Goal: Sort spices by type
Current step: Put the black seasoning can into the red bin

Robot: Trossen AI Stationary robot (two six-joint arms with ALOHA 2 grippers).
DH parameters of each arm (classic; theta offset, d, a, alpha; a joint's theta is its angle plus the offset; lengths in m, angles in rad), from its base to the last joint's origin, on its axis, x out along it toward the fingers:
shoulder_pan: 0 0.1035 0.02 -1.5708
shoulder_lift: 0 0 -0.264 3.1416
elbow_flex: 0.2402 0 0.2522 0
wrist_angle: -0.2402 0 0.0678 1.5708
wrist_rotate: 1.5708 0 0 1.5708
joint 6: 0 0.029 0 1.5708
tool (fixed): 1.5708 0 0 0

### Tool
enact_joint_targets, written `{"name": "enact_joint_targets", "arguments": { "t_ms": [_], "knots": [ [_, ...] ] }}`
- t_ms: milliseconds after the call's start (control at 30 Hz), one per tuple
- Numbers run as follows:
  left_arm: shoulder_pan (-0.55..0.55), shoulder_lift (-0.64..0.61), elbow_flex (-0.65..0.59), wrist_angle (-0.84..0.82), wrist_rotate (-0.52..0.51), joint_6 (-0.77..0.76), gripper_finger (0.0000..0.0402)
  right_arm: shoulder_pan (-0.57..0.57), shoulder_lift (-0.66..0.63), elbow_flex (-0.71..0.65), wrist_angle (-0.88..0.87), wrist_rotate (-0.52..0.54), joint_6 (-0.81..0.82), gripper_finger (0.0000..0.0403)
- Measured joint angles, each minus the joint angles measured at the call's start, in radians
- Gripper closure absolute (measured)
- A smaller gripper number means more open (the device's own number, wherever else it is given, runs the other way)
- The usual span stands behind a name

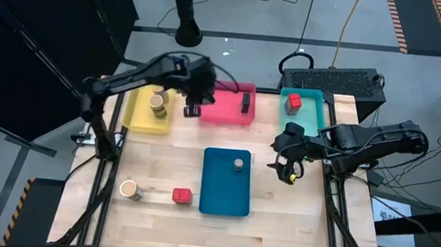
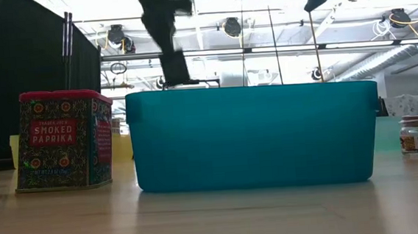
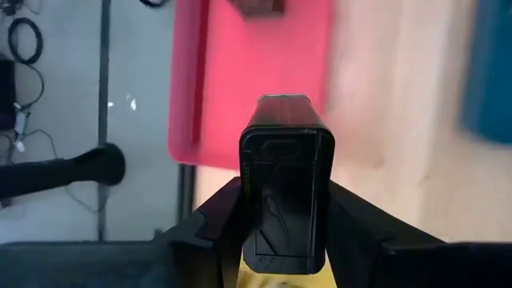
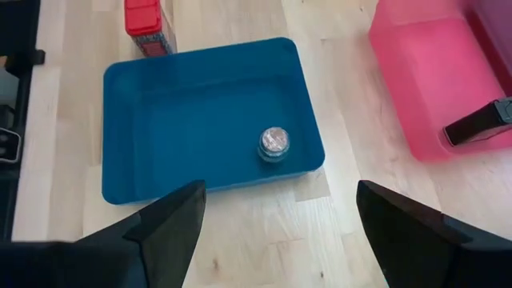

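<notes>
Red boxes numbered two for us: one (image 1: 293, 103) in the teal tray (image 1: 314, 95) at the table's far right corner, one (image 1: 182, 195) on the wood near the front edge. We counted two tan jars (image 1: 157, 103) in the yellow tray (image 1: 137, 119), a third (image 1: 128, 189) near the front left corner, and one small grey jar (image 1: 238, 164) in the blue tray (image 1: 222, 199). One black box (image 1: 246, 103) stood in the pink tray (image 1: 229, 115). Reaching over that tray's left end, the left gripper (image 3: 286, 240) clenched another black box (image 3: 286, 192). Beside the blue tray, the right gripper (image 1: 289, 170) hung spread and empty.

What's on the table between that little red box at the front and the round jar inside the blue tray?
Only bare wood and the blue tray wall separate the red box from the round jar, per the high view.
</notes>
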State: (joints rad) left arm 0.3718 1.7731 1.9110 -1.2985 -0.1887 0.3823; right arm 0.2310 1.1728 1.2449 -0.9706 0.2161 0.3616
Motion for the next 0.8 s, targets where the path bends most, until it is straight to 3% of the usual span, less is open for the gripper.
{"name": "enact_joint_targets", "arguments": {
  "t_ms": [400, 533, 667, 800],
  "knots": [
    [0.135, 0.246, 0.000, 0.076, 0.033, 0.336, 0.0262, 0.000, 0.005, 0.000, 0.014, 0.000, -0.003, 0.0096],
    [0.158, 0.280, 0.035, 0.090, 0.064, 0.360, 0.0262, 0.000, 0.005, 0.000, 0.018, 0.000, -0.005, 0.0096],
    [0.190, 0.285, 0.073, 0.129, 0.175, 0.364, 0.0262, -0.003, 0.005, 0.000, 0.018, 0.009, -0.007, 0.0096],
    [0.224, 0.297, 0.076, 0.186, 0.197, 0.353, 0.0262, -0.009, 0.005, 0.000, 0.018, 0.021, -0.007, 0.0096]
  ]
}}
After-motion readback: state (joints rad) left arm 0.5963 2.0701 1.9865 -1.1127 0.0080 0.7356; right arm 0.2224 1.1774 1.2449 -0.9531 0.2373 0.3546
